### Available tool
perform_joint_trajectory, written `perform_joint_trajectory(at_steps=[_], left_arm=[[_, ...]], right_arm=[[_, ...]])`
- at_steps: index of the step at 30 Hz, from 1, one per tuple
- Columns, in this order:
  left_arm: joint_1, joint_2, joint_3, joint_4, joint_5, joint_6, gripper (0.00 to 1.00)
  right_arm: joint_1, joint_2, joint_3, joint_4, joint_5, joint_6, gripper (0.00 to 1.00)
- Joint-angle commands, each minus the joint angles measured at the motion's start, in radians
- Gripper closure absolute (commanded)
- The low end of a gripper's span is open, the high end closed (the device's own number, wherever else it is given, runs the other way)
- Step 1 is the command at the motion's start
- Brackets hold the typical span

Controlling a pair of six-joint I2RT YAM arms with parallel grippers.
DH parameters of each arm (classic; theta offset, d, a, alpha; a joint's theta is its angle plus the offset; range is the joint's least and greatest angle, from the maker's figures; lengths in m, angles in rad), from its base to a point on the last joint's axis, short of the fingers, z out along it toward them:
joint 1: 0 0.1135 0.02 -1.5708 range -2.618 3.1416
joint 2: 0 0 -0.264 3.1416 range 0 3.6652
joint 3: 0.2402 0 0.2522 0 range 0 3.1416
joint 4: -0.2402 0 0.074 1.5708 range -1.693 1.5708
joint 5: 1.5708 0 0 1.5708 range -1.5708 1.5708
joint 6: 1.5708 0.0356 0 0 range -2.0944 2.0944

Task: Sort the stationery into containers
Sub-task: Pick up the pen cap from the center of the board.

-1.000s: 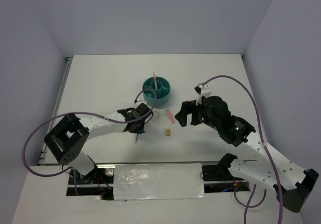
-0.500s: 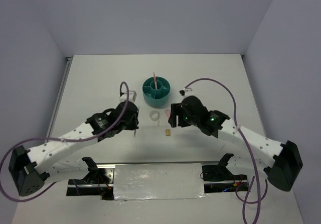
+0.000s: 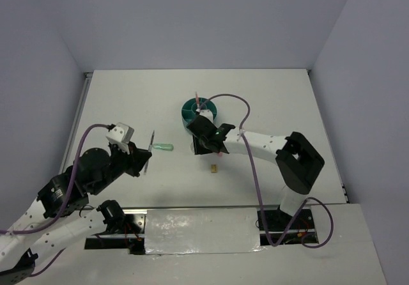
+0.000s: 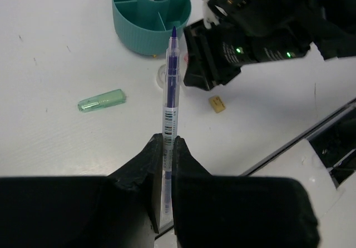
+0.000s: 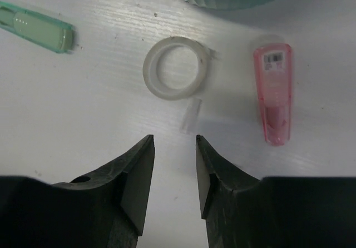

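Note:
My left gripper (image 4: 166,142) is shut on a thin dark pen (image 4: 171,87), which stands up out of the jaws; from above, the left gripper (image 3: 144,160) and the pen (image 3: 151,142) sit left of centre. A mint-green capsule (image 3: 162,147) lies just beside them. My right gripper (image 5: 174,139) hangs open just short of the clear tape ring (image 5: 177,67), with a small clear piece (image 5: 190,114) at its tips and the pink eraser (image 5: 272,92) to the right. The teal organiser (image 3: 188,109) holds a pink-red pen (image 3: 198,100). From above, the right gripper (image 3: 203,143) hides the ring.
A tiny yellow block (image 3: 213,167) lies on the table in front of the right gripper. The right arm's purple cable (image 3: 236,103) loops over the organiser. The arm mounts and a foil-covered plate (image 3: 201,231) line the near edge.
The left arm has pulled back to the left with the pen in its jaws. The right arm has swung left over the tape ring, and its jaws have narrowed.

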Motion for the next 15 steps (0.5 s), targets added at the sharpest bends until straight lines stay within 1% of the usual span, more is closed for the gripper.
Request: perform_joint_trajectory(at_steps=[1,2,4,7,15], left_arm=[[-0.004,-0.061,-0.058,0.060,0.081,0.092,1.00],[-0.004,-0.072,-0.055,0.063,0.104,0.104,1.00],[-0.004,-0.105,-0.072,0.086,0.086,0.098,1.00],[-0.004,-0.112,-0.077,0.086,0.117,0.104,1.00],[-0.003,-0.075,-0.075,0.086,0.130,0.106,1.00]], right_arm=[[0.010,0.085,0.092,-0.034,0.060,0.030,0.59],[0.010,0.099,0.098,-0.035,0.066,0.033,0.59],[0.011,0.121,0.112,-0.045,0.069,0.039,0.59],[0.016,0.158,0.138,-0.068,0.085,0.039,0.60],[0.022,0.199,0.139,-0.069,0.092,0.035,0.60]])
